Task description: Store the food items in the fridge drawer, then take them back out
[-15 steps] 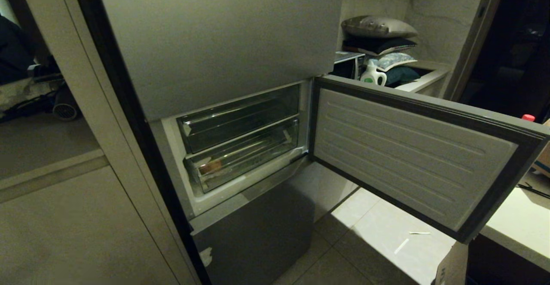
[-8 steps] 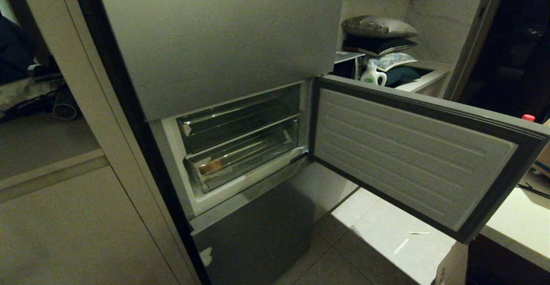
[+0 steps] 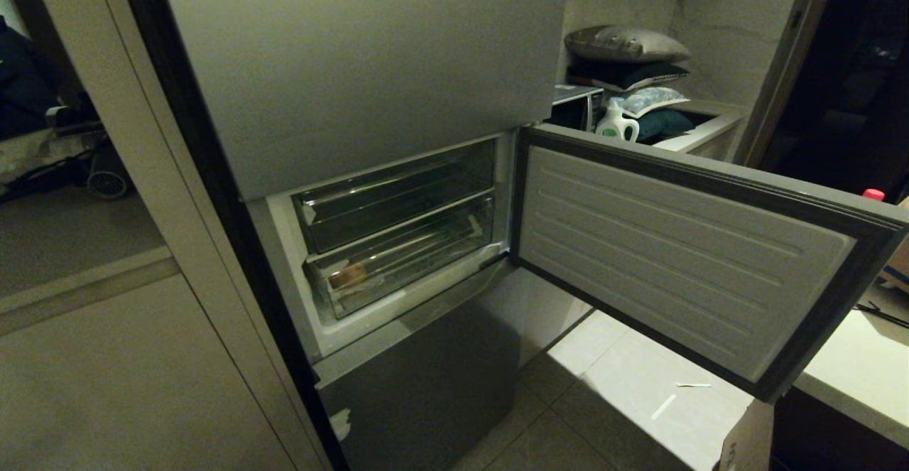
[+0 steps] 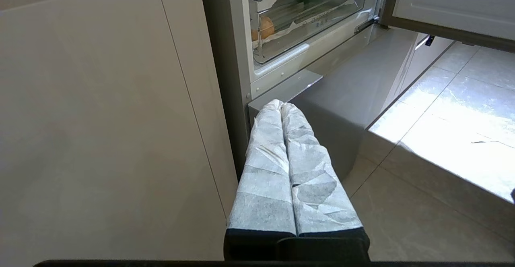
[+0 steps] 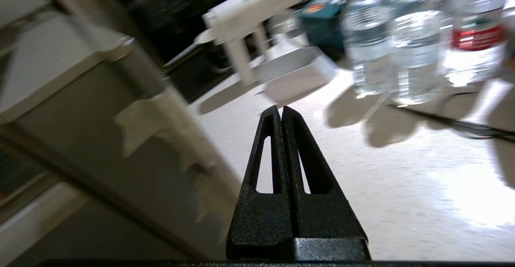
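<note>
Nothing has moved in your head view since a second ago; the grey fridge (image 3: pixel 355 59) and its open door (image 3: pixel 682 258) sit just the same. At nine o'clock, low down, your left gripper (image 4: pixel 282 105) hangs by the fridge's bottom corner, its white-wrapped fingers (image 4: pixel 265 166) pressed together on nothing. At the middle, the fridge drawer (image 3: pixel 405 261) is pushed in, and the orange-tan bread piece (image 3: pixel 348 274) lies in its left end. You cannot see the green piece. The bread looks light and squashy, so pinch it gently across its middle. The drawer looks stiff and slippery; hook its clear front lip. At three o'clock, your right gripper (image 5: pixel 281 112) is pressed together too, above a counter with water bottles (image 5: pixel 414 53).
</note>
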